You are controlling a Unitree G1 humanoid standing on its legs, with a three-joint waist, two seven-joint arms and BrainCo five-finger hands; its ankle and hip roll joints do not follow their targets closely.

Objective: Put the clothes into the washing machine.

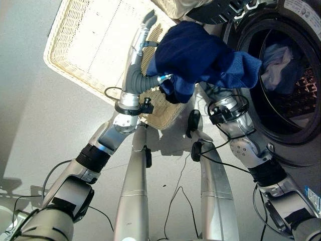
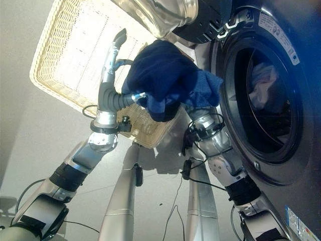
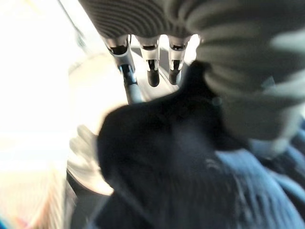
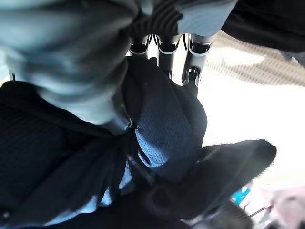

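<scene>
**Op A:** My left hand (image 1: 143,37) has its fingers out fairly straight against the dark blue garment (image 1: 193,57), bracing it from the 9 o'clock side rather than gripping it. In its wrist view those fingers (image 3: 152,62) reach past the bundle without curling round it.

**Op B:** And the right hand (image 4: 164,45)?

**Op A:** Buried in the cloth. In its wrist view the fabric is bunched up against the fingers, but I cannot tell whether they are clenched on it or only pushed in underneath.

**Op B:** Where does the garment sit?

**Op A:** Lifted clear, between both hands, over the near corner of the wicker basket (image 1: 85,55). The washing machine (image 2: 281,165) stands at 3 o'clock with its door open, and the drum opening (image 2: 261,95) already has some pale and blue laundry (image 1: 275,63) inside. The garment's trailing edge is just beside the door ring.

**Op B:** So we're in the carry?

**Op A:** I judge so: picked up, not yet in the basket. Next I need to bring the bundle down into the basket and let go.
</scene>
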